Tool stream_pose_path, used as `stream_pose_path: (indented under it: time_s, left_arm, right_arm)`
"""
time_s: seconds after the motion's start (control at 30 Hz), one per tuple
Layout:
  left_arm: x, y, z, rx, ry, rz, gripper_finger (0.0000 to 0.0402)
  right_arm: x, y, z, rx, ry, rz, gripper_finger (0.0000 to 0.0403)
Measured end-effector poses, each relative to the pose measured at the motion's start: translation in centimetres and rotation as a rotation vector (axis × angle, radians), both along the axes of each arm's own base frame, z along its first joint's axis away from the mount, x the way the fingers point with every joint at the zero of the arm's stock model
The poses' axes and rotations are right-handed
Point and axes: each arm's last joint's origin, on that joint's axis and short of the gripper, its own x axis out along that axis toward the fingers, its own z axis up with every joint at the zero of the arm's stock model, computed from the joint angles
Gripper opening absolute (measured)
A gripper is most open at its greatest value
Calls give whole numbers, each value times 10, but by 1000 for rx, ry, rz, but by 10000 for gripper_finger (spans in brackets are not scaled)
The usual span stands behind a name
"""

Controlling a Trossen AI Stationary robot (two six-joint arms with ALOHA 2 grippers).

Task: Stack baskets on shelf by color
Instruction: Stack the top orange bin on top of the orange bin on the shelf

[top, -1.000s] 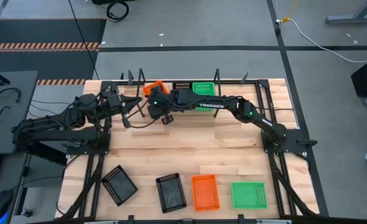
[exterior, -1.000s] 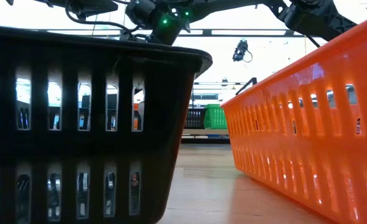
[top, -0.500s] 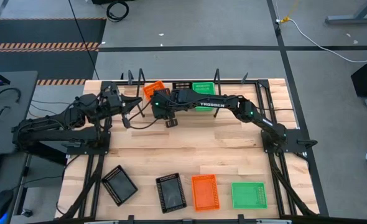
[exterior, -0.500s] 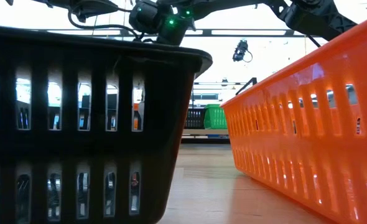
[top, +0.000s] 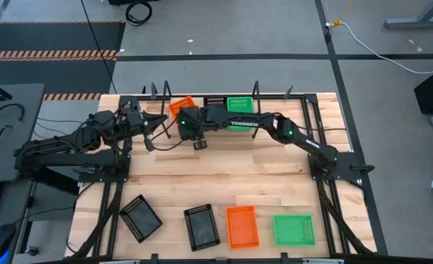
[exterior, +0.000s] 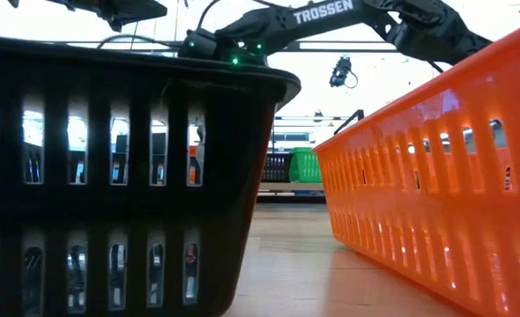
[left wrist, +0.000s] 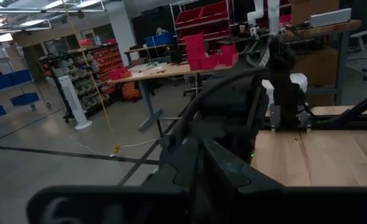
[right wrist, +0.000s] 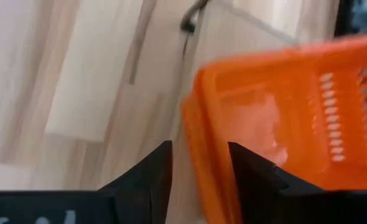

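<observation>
Right gripper (right wrist: 199, 155) reaches in over the far edge of the table (top: 224, 176) to the orange basket (top: 181, 105) at the left end of the shelf (top: 163, 100). In the right wrist view its two dark fingers (right wrist: 153, 174) stand apart on either side of that basket's near rim, with a strip of bare wood showing between one finger and the orange wall, so the jaws are spread and not clamped on it. The basket sits tilted in that view. The right arm stretches across from its base at the table's right side.

On the shelf, three colours sit abreast: orange at left, a black basket (top: 214, 100) in the middle, a green basket (top: 240, 105) at right. How many lie in each pile cannot be told.

Left gripper (top: 155, 123) hangs just left of the orange basket, near the shelf's left post; it is closed, but whether it holds anything thin cannot be told.

Along the near edge lie four more baskets, apart from one another: a black one (top: 140, 218) turned askew, a second black one (top: 202, 226), an orange one (top: 241, 226) and a green one (top: 293, 229)
</observation>
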Motion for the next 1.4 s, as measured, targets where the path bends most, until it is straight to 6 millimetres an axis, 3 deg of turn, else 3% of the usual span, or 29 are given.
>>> stream_pose_path:
  time_s: [0.17, 0.4, 0.83, 1.17, 1.4]
  left_arm:
    - [0, 0, 0, 21, 6, 1, 35]
    - [0, 0, 1, 23, 1, 1, 26]
    - [0, 0, 2, 26, -8, 1, 28]
    - [0, 0, 2, 26, -6, 1, 32]
    - [0, 0, 1, 25, -6, 1, 34]
  right_arm:
    - [5, 0, 7, -12, -71, -2, 108]
    - [6, 2, 12, 73, -136, -36, 15]
    - [14, -1, 17, 87, -245, -59, 15]
    - [16, -2, 20, 138, -294, -77, 107]
    - [18, -3, 22, 136, -332, -103, 136]
